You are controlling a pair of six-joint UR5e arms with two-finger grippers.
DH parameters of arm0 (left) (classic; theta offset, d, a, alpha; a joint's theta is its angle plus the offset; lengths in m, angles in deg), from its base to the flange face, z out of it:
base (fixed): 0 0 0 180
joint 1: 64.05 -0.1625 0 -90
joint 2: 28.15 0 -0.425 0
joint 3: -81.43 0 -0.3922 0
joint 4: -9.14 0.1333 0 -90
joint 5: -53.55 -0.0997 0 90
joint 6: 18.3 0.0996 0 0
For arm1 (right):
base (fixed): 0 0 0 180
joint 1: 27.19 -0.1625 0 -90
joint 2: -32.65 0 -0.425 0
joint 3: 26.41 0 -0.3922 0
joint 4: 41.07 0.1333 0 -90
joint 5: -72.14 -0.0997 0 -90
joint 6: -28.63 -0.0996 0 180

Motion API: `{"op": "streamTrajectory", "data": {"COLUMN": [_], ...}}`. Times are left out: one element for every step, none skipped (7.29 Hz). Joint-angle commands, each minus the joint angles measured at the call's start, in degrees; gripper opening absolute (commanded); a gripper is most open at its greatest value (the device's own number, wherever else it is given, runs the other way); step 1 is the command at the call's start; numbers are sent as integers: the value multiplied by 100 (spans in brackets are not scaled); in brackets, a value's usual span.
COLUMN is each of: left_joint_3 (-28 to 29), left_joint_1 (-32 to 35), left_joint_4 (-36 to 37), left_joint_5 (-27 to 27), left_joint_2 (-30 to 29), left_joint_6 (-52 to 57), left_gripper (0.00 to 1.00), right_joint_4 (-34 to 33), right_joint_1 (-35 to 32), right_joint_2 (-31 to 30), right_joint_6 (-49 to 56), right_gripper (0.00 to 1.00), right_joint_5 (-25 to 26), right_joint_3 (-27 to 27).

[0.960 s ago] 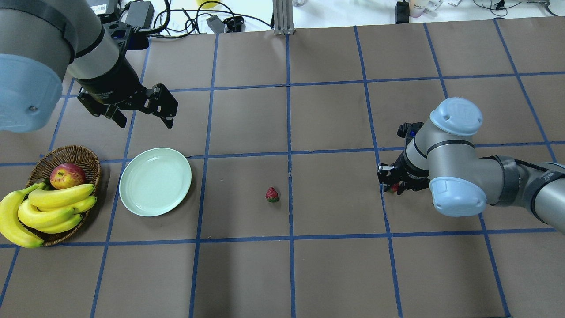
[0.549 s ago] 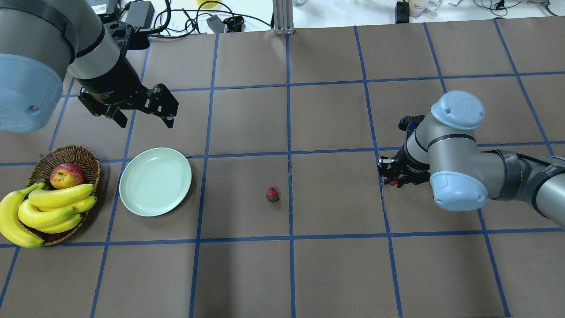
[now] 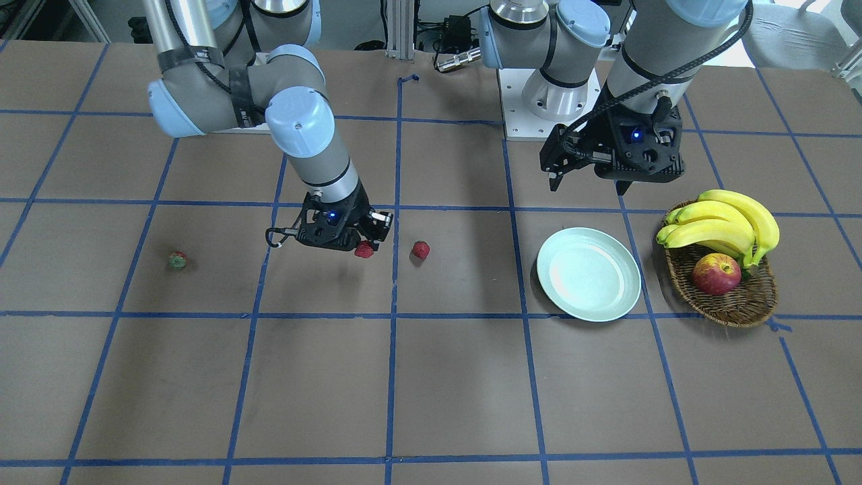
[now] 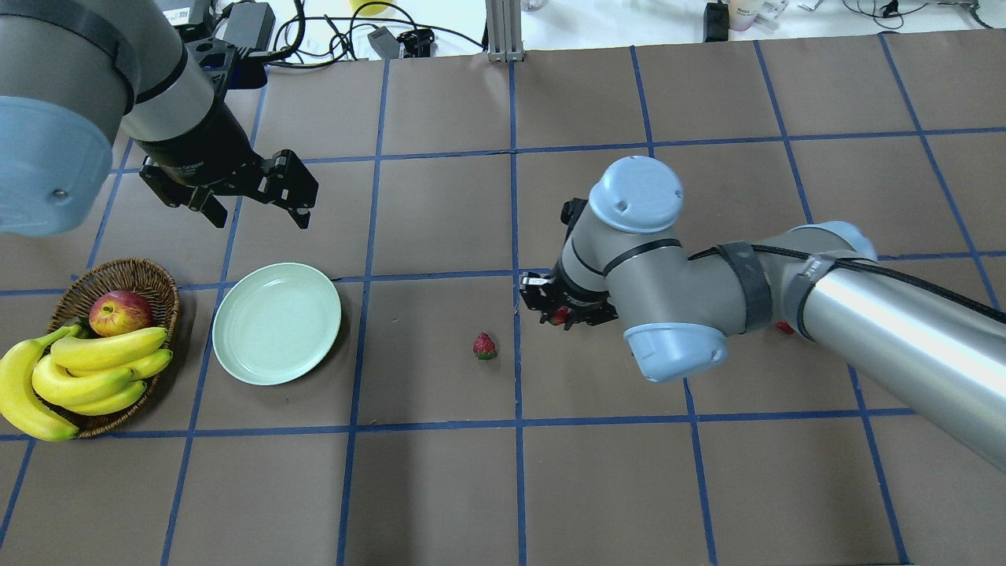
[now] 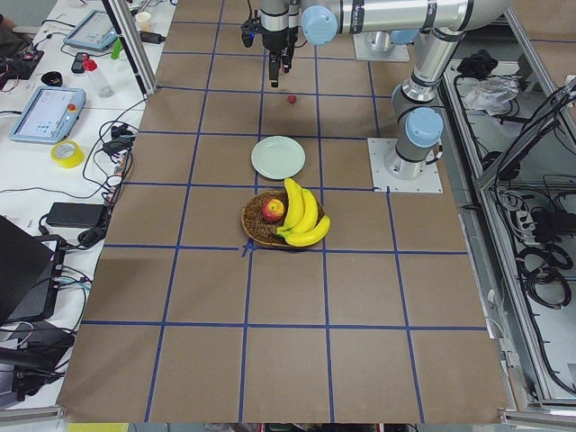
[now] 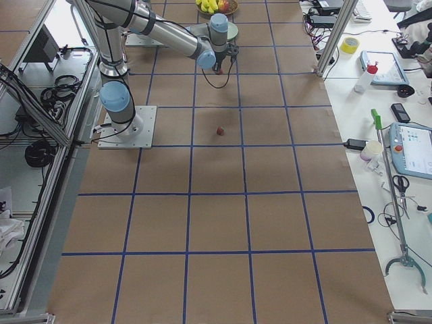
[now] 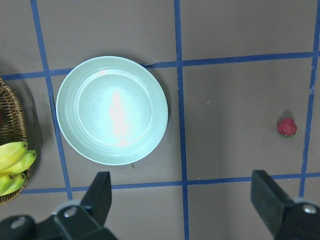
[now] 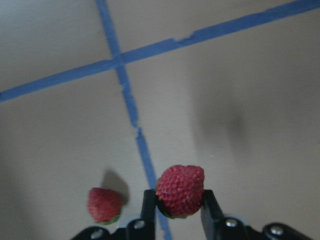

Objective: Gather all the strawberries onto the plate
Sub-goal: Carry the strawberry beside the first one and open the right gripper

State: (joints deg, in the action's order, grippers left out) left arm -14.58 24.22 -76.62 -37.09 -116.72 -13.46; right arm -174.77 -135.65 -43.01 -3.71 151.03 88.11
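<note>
Red strawberry [image 8: 180,187] pinched in right gripper [image 8: 178,201] (clear of table [image 8: 250,90]); left gripper [image 7: 182,192] wide near plate [image 7: 112,110].

I see the plate [image 4: 277,323], round, pale mint-green and glossy, lying flat on the worktop [image 4: 440,487]. Well apart from the plate, the loose strawberry [image 4: 485,346] lies on the worktop, red with a small green cap. Just beyond it from the plate, the held strawberry [image 8: 180,190] is pinched between the fingers of the right gripper [image 8: 178,196], raised above the worktop. Farthest from the plate, the greener strawberry [image 3: 177,260] lies alone on the worktop.
</note>
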Motion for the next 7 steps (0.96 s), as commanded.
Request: {"op": "streamTrajectory", "data": {"left_joint_3": [-14,-58,-67,-67,-67,-76,-76], "left_joint_1": [85,86,86,86,94,94,94], "left_joint_4": [-2,-2,-2,-20,-11,-11,-11], "left_joint_5": [-16,-68,-51,-86,-60,-60,-60], "left_joint_2": [-2,24,7,59,42,42,24], "left_joint_6": [-9,-9,-9,-9,-9,-9,-9], "left_gripper": [100,100,100,100,100,100,100], "right_joint_4": [-16,-7,-16,19,98,298,561], "right_joint_1": [-726,-877,-896,-896,-879,-800,-556], "right_joint_2": [559,762,834,852,843,774,660], "right_joint_6": [-500,-510,-511,-519,-519,-485,-380], "right_gripper": [23,23,25,61,80,81,83], "right_joint_5": [-15,-32,-32,-15,-6,12,99], "right_joint_3": [-814,-982,-975,-984,-1001,-967,-940]}}
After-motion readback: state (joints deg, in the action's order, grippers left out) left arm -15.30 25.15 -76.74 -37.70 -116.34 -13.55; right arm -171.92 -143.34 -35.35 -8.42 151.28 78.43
